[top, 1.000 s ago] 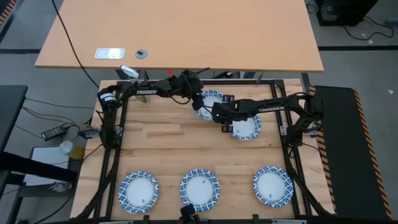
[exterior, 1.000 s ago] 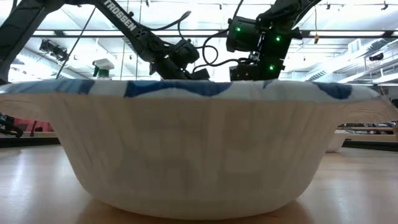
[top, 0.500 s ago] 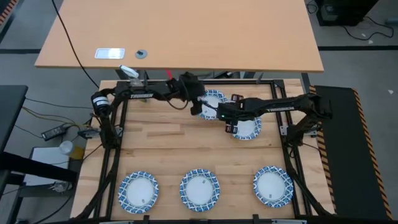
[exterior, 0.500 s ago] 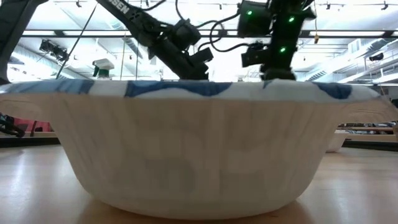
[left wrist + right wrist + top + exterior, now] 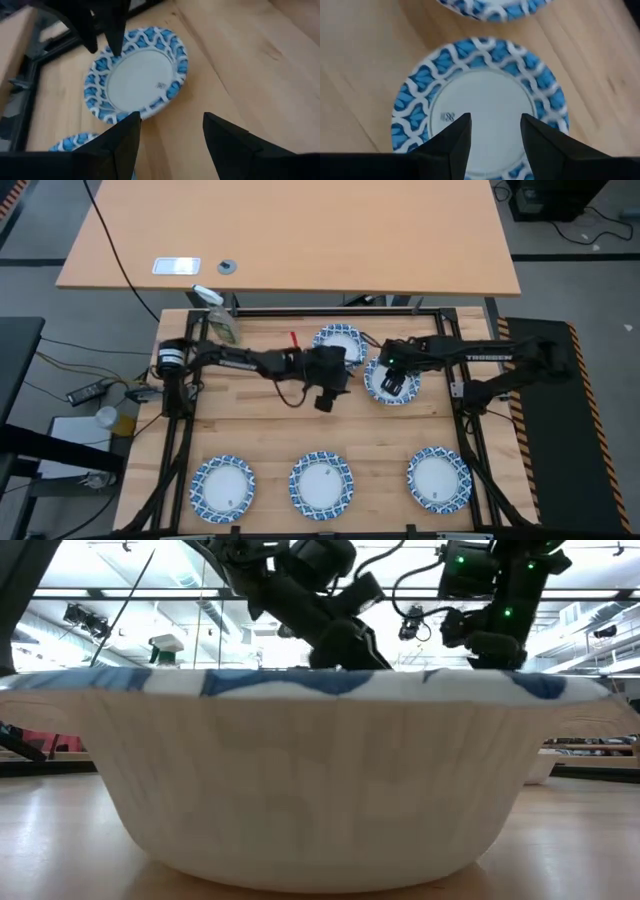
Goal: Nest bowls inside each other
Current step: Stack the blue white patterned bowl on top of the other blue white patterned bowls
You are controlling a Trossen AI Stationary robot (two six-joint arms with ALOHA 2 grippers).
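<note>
**Hovering grippers over the back pair of bowls**

Reaching across the wooden table (image 5: 250, 415) from its own side, the left gripper (image 5: 325, 395) hangs just beside the back bowls, fingers (image 5: 117, 145) parted and holding nothing. The right gripper (image 5: 393, 380) hangs directly above the back right bowl (image 5: 392, 383), fingers (image 5: 452, 140) spread over its white centre and gripping nothing. The back left bowl (image 5: 339, 340) lies close beside it, rims near each other. Three further bowls stand in a row along the front edge: front left (image 5: 222, 489), front middle (image 5: 321, 485), front right (image 5: 438, 478). All five lie separate; none is nested.
</note>
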